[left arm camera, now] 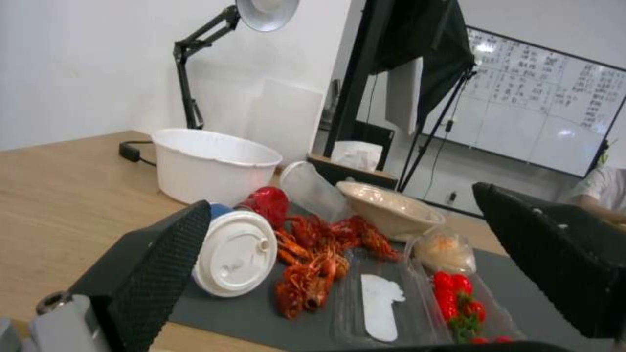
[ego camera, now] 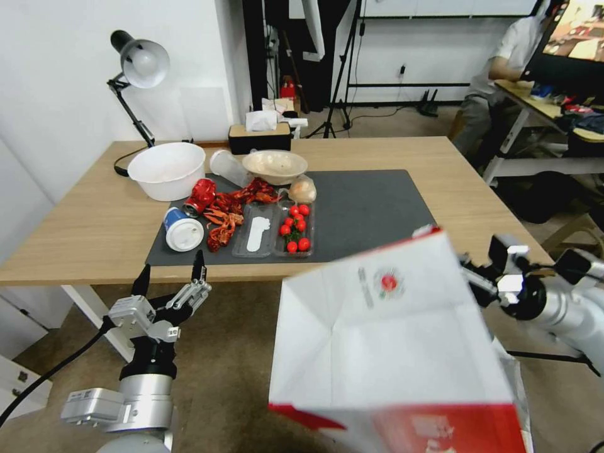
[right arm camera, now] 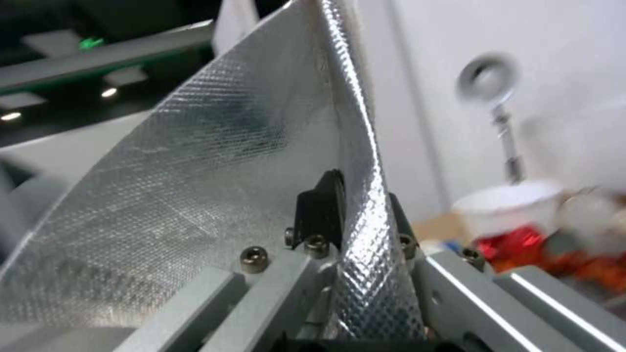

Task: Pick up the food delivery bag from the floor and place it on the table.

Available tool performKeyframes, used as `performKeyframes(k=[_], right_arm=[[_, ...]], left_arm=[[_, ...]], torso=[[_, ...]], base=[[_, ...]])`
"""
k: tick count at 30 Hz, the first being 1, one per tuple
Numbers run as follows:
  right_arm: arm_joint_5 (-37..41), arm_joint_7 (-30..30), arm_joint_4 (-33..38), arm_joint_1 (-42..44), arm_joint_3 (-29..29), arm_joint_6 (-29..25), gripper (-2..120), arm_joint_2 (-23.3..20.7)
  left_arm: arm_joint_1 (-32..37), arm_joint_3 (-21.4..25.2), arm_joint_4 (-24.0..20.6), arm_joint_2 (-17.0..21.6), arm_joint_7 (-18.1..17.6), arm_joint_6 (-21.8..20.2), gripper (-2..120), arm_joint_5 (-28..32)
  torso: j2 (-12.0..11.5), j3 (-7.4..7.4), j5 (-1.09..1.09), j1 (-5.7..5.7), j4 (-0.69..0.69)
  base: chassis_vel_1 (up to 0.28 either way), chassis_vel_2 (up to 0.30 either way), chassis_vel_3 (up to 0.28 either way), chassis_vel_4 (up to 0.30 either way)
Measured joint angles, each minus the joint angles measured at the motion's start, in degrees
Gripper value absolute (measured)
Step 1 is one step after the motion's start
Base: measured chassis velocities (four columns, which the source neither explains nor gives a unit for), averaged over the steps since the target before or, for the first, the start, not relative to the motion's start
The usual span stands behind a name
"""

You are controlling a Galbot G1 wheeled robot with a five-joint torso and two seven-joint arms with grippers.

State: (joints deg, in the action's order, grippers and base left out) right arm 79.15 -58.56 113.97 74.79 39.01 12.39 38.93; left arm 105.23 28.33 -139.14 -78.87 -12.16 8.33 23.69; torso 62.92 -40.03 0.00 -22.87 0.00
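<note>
Up off the floor (ego camera: 239, 352), the bag (ego camera: 390, 333) hangs at five o'clock in my head view, short of the table (ego camera: 75, 233) edge: smooth white paper, creased, with a round red logo (ego camera: 389, 282) and a red band. My right claw (right arm camera: 355, 230) pinches its wall, black fingers (right arm camera: 323, 210) pressed on quilted silver foil lining. My left claw (ego camera: 170, 274) hovers spread at seven o'clock, just off the table's near edge, its pads (left arm camera: 163, 264) ribbed black rubber. On the pale wood lies a matte grey mat (ego camera: 377, 207). A clear plastic tray (ego camera: 274, 233) holds cherry tomatoes (ego camera: 296, 229) and a white label (ego camera: 257, 233); red crayfish (ego camera: 229, 214) sprawl loose beside a tipped, lidded cup (ego camera: 182, 229). At eleven o'clock stands a round white bowl (ego camera: 167, 170), its inside hidden.
</note>
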Motion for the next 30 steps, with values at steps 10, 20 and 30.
performKeyframes(k=[10, 20, 30], right_arm=[[8.9, 22.4, 5.5, -2.2, 7.6, -1.1, 0, -4.0], [17.1, 49.0, 4.9, -13.1, 4.7, -5.5, 0, -6.5], [15.7, 61.4, -2.9, -17.3, 0.3, -6.6, 0, -5.4]], left_arm=[[-0.7, -0.4, 0.9, -0.1, -0.3, 0.5, 100, 0.1], [-1.0, -0.6, 1.8, 0.0, -0.4, 0.9, 100, -0.1], [-1.0, -0.5, 2.6, 0.1, -0.4, 1.5, 100, -0.2]], torso=[[-0.1, 0.07, -0.01, 0.05, 0.00], [-0.2, 0.12, 0.00, 0.09, 0.02], [-0.3, 0.15, 0.00, 0.11, -0.01]], base=[[0.000, 0.000, 0.000, 0.000], [0.000, 0.000, 0.000, 0.000], [0.000, 0.000, 0.000, 0.000]])
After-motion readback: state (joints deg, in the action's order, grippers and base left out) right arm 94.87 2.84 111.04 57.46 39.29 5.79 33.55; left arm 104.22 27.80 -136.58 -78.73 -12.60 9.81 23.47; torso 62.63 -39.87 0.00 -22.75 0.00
